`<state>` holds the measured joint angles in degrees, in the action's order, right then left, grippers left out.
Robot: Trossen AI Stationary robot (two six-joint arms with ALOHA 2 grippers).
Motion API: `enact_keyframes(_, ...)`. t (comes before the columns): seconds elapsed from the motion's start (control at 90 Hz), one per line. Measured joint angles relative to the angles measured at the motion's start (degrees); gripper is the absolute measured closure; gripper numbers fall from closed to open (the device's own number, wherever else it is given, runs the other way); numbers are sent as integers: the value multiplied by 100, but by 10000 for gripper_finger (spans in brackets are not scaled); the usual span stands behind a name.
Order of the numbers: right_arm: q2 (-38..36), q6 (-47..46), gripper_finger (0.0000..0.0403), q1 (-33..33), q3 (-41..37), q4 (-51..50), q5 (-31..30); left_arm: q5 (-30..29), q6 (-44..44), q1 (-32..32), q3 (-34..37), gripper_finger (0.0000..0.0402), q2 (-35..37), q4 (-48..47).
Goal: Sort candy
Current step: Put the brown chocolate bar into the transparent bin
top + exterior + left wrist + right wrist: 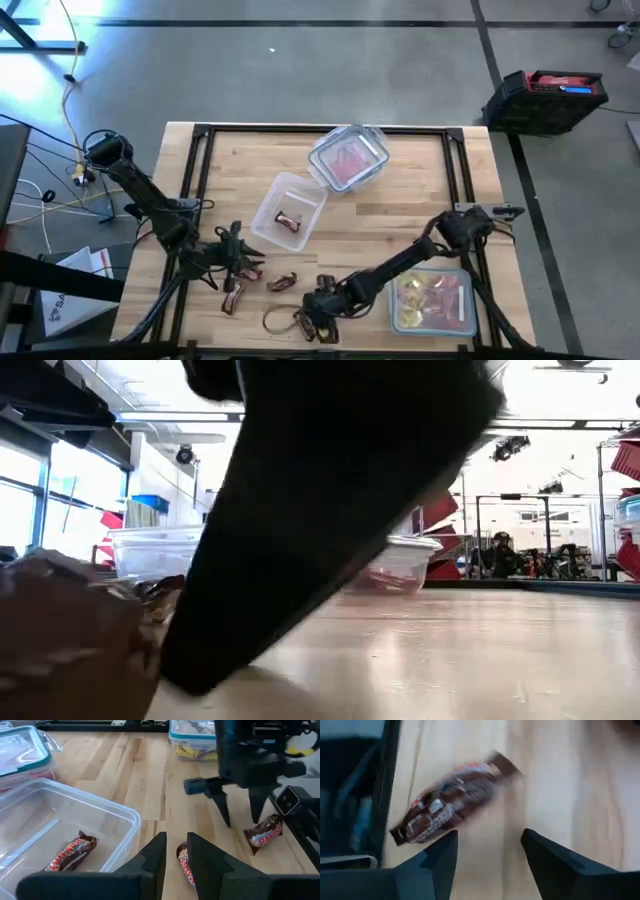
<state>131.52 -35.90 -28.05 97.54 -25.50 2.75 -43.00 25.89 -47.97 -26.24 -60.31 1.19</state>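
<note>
A wooden table holds three clear containers, and the middle open container (288,212) is the landmark here. It holds one dark brown mini bar (291,222). Several more brown mini bars lie loose on the wood toward the front edge from that container, among them one (283,283) between the two arms. The left gripper (243,262) sits just in front of the container, fingers slightly apart with a bar (185,865) beyond their tips, not yet clamped. The right gripper (318,303) hangs farther front, fingers wide apart above another bar (451,801). The step in hand looks like picking up brown bars; next, each gripper must close on its bar, then carry it to the container.
</note>
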Motion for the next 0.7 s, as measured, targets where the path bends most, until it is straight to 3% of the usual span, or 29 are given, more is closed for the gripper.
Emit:
enact_keyframes(0.122, -123, -833, 205, 147, -10, 2, 554, 1, 1, 0, 0, 342, 0, 13)
enact_keyframes(0.311, -148, -1562, 205, 106, 101, 1030, 1001, -2, 46, 0, 0, 342, -2, 19)
enact_keyframes(0.7, 17, -306, 205, -43, 98, 1160, 394, 49, 37, 2, 0, 342, -14, 2)
